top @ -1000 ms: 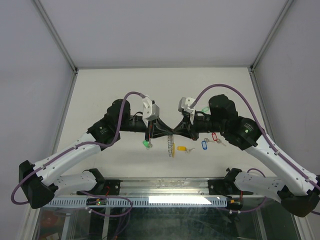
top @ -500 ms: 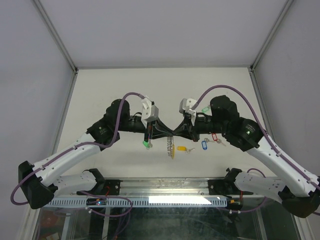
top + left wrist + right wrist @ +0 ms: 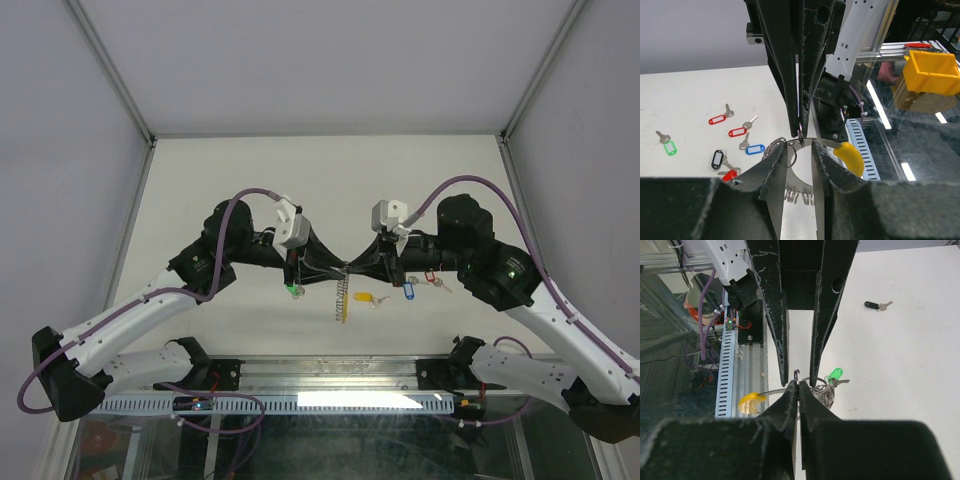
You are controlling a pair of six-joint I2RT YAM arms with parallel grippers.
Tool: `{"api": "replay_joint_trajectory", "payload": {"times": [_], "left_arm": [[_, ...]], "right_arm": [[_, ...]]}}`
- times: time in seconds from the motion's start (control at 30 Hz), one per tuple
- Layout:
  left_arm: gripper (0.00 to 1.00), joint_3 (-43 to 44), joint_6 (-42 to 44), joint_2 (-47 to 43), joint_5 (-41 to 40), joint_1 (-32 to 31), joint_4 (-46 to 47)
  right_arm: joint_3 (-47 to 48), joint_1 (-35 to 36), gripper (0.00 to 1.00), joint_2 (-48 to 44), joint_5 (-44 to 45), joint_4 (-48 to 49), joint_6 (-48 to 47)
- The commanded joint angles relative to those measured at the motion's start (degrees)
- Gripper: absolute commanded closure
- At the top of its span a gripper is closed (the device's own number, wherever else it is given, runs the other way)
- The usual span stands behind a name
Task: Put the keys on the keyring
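Note:
My two grippers meet tip to tip above the table's middle. The right gripper (image 3: 798, 388) is shut on the keyring (image 3: 826, 144), a silvery band with a yellow segment (image 3: 850, 157) that hangs below the tips (image 3: 343, 296). My left gripper (image 3: 799, 146) stands open, its fingers (image 3: 777, 340) on either side of the ring. A green-tagged key (image 3: 834, 375) lies on the table behind the small rings beside the left fingers. Loose keys lie on the table: green (image 3: 669, 147), red (image 3: 718, 119), red (image 3: 737, 132), blue (image 3: 755, 149), black (image 3: 716, 159), yellow (image 3: 363, 297).
Another black-tagged key (image 3: 873, 305) lies further off on the white table (image 3: 200, 180). The slotted metal rail (image 3: 330, 402) and arm bases run along the near edge. A yellow bin (image 3: 932, 72) sits beyond the table edge.
My left gripper has opened from shut. Both wrists have shifted slightly while the right gripper kept its hold on the keyring.

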Motion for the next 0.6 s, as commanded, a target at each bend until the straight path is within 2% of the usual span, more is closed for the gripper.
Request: {"api": "replay_joint_trajectory", "payload": {"times": [0.0,0.3,0.47,0.57], "left_arm": [[0.77,0.58,-0.04,-1.62,1.69,-0.41,2.74],[0.81,1.16,-0.39,-1.09,0.61,-0.38,3.20],[0.80,1.46,-0.47,-0.37,0.60,-0.43,3.21],[0.86,1.48,-0.50,-0.11,0.55,-0.38,3.21]], "right_arm": [[1.26,0.26,1.00,-0.96,-1.18,3.70,1.01],[1.21,0.29,1.00,-0.43,-2.35,3.53,0.92],[1.44,0.29,1.00,0.02,-3.37,3.40,1.01],[1.29,0.28,1.00,0.03,-3.79,3.78,1.23]]}}
